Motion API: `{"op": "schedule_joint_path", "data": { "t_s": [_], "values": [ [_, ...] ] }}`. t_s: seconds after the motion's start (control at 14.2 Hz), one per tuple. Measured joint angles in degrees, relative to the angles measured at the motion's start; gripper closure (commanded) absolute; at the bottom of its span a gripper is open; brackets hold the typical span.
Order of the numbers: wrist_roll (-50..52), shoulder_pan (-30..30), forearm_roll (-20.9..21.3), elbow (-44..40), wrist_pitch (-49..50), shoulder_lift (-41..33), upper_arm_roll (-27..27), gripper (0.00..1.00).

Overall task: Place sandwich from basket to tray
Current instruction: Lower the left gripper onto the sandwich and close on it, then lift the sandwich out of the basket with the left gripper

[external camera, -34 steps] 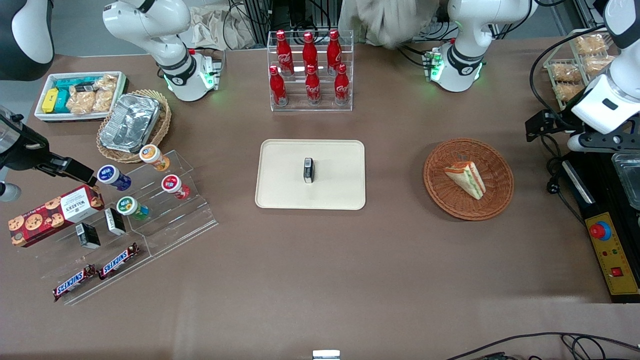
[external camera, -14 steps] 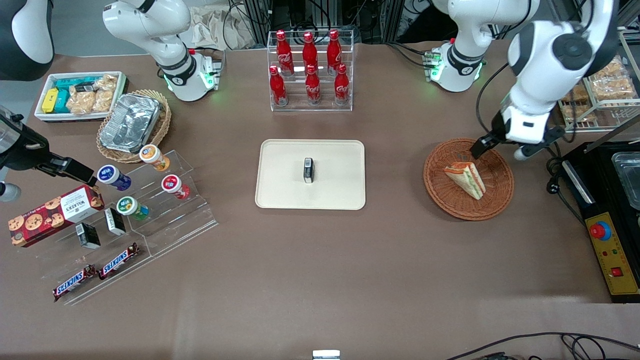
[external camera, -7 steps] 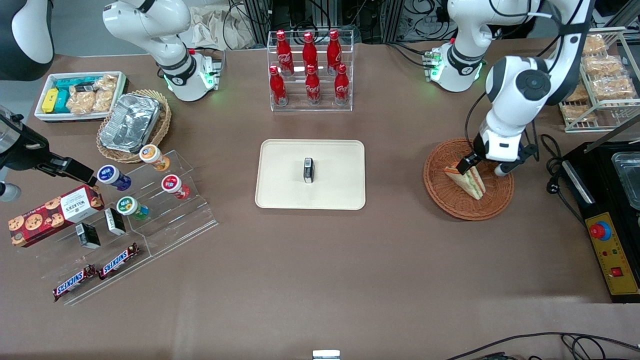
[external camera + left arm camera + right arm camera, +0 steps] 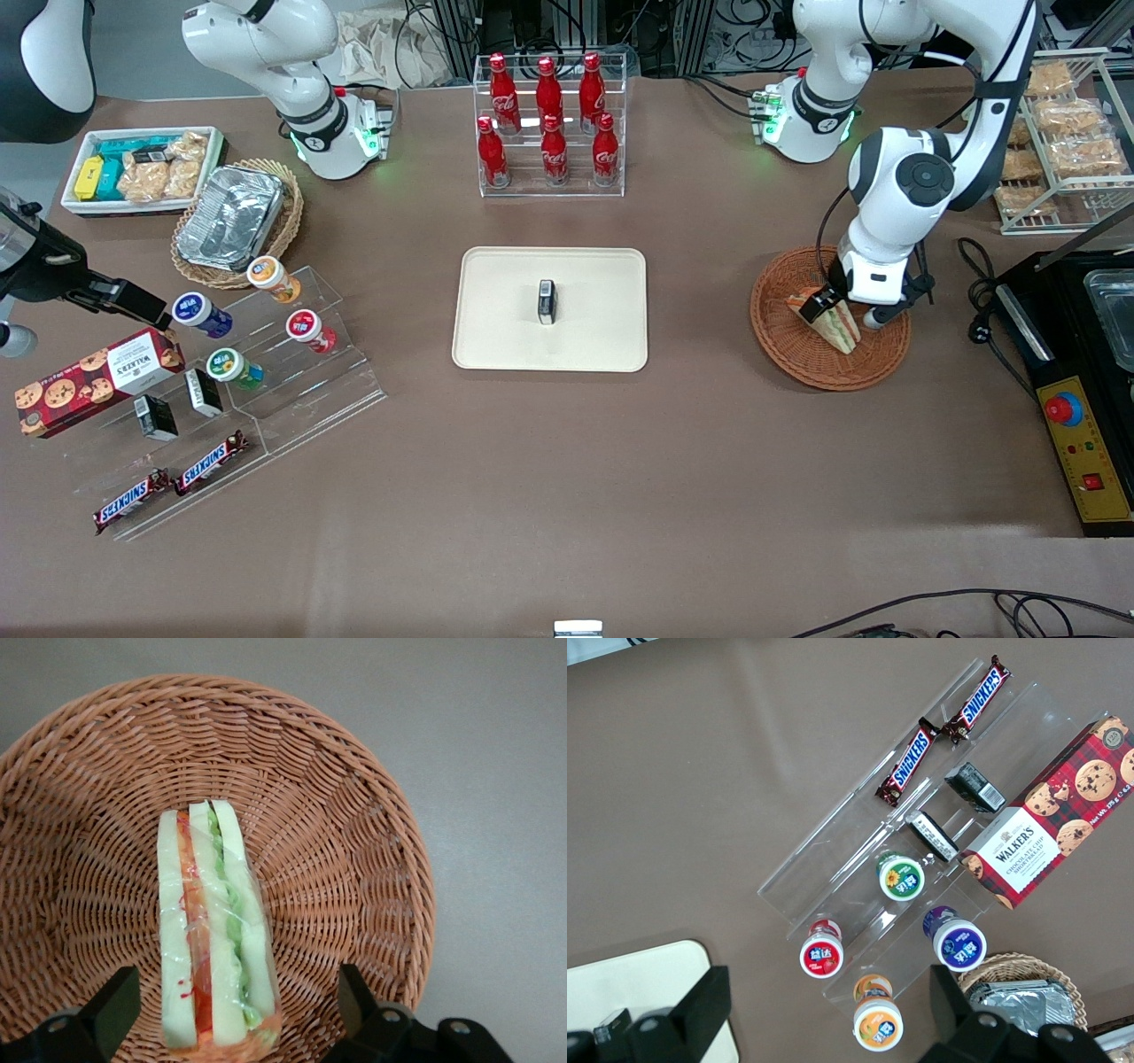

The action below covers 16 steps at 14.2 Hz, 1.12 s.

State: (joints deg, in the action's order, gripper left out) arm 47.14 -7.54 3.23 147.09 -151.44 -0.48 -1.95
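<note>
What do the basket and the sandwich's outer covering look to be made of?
Basket: woven wicker or a rattan look-alike, reddish-brown, matte, shown by its ribbed weave. Sandwich: wrapped in clear glossy film, apparently plastic, judging by wrinkles and glare. The open gripper straddles it.

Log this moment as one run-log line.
phase: pre-grasp | gripper: open, straddling sandwich | sandwich: in basket | tray: awaiting sandwich

gripper [image 4: 837,312] lowered | now open astride sandwich [image 4: 217,930]
</note>
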Motion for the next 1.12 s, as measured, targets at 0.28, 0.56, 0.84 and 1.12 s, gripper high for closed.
{"op": "schedule_joint_path", "data": {
  "t_s": [0.28, 0.56, 0.84, 1.12],
  "values": [
    [0.0, 0.3, 0.2, -0.1, -0.4, 0.2, 0.4, 0.63],
    [1.9, 0.3, 0.4, -0.2, -0.5, 0.2, 0.5, 1.00],
    [2.4, 0.3, 0.4, -0.6, 0.0, -0.3, 0.5, 1.00],
    [-0.7, 0.3, 1.6, -9.1, 19.0, -4.5, 0.5, 1.00]
  ]
}}
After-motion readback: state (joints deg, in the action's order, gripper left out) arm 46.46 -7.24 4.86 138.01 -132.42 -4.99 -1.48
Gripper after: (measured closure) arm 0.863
